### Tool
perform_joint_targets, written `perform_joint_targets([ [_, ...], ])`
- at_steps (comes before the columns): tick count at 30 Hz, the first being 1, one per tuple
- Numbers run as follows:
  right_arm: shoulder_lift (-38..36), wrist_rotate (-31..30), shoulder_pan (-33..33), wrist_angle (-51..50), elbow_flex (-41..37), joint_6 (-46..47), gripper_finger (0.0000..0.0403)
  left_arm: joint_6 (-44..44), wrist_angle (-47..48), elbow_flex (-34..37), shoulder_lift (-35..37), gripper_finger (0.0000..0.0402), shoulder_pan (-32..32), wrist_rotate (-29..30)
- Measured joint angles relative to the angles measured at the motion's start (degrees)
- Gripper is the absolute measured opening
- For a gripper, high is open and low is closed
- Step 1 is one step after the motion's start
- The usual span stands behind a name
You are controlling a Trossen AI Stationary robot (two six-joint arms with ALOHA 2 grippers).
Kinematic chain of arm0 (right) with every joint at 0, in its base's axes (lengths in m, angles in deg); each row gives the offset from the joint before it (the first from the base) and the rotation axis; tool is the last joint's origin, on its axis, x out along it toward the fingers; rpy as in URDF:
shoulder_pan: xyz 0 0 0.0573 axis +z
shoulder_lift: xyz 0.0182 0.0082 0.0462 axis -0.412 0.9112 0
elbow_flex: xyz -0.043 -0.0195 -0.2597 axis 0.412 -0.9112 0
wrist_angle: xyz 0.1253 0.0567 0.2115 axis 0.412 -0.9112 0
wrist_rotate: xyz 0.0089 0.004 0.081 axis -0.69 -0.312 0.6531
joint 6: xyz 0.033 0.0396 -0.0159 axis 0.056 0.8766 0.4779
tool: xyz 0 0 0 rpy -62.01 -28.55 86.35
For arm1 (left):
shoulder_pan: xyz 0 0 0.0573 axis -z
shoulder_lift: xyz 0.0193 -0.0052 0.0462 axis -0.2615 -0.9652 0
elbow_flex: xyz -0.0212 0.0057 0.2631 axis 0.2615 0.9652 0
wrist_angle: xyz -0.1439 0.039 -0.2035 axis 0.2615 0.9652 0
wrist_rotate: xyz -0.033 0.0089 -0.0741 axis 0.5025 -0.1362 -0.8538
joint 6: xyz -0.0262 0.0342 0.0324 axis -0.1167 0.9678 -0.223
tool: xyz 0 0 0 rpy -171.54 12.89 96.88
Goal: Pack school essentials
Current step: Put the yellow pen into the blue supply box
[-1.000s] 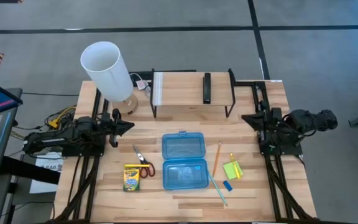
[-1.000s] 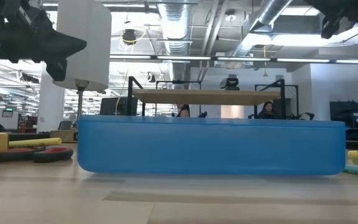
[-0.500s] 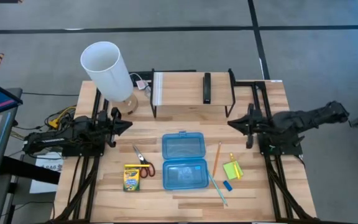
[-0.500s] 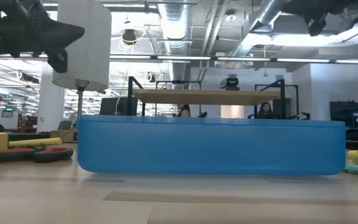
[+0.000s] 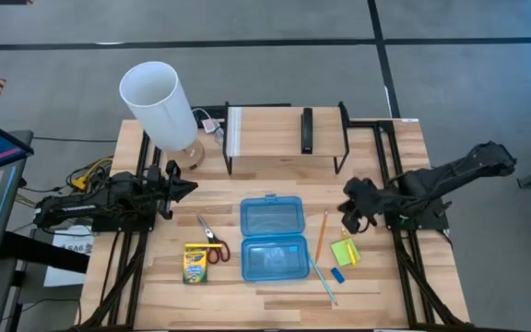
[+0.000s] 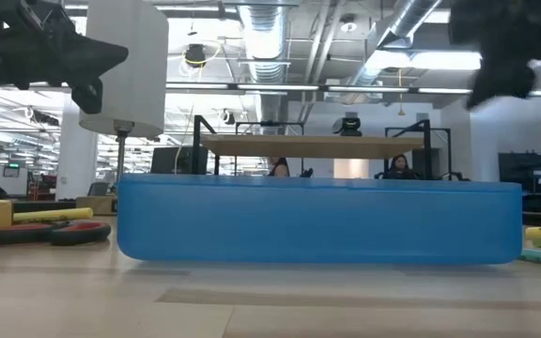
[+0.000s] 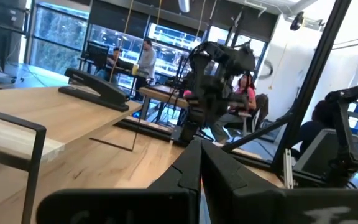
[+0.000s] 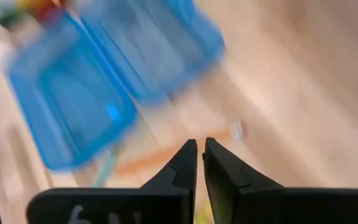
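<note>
— Where is the right end effector (image 5: 351, 219)?
— Above the lime sticky-note pad (image 5: 345, 252), right of the open see-through blue plastic case (image 5: 272, 237) — fingers together, holding nothing.
— The left end effector (image 5: 190, 187)?
— Also pressed together, left of the case.

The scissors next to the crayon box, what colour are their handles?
Red. The scissors show best in the high view, lying beside the crayon box.

The right arm is the only thing that changes. A second ago it is folded at the table's 3 o'clock edge; now it is stretched inward and lower. The right gripper (image 5: 351, 218), its fingers nearly closed, hangs at 12 o'clock of the sticky-note pad (image 5: 345, 251), near the orange pencil (image 5: 321, 235).
</note>
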Motion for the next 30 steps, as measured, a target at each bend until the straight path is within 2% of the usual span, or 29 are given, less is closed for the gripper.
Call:
perform_joint_targets([
  [6, 6.92, 7.42, 4.76, 0.00, -0.02, 11.01, 0.0077, -0.93, 0.71, 0.00, -0.01, 0.0000, -0.02, -0.21],
  [11, 12.15, 9.34, 8.22, -0.46, -0.02, 17.99, 0.0108, -1.50, 2.22, 0.00, -0.01, 0.0000, 0.11, -0.55],
  [15, 15.82, 10.83, 9.43, -0.77, -0.02, 21.75, 0.0148, -1.64, 2.89, -0.02, -0.01, 0.0000, 0.11, -0.55],
  [23, 22.75, 10.88, 9.28, -1.72, -0.04, 23.52, 0.0235, -2.25, 2.74, -0.02, -0.01, 0.0000, 0.11, -0.53],
  [30, 26.60, 10.84, 7.57, -1.19, -0.63, 23.10, 0.0236, -2.25, 2.79, -0.02, -0.01, 0.0000, 0.11, -0.51],
])
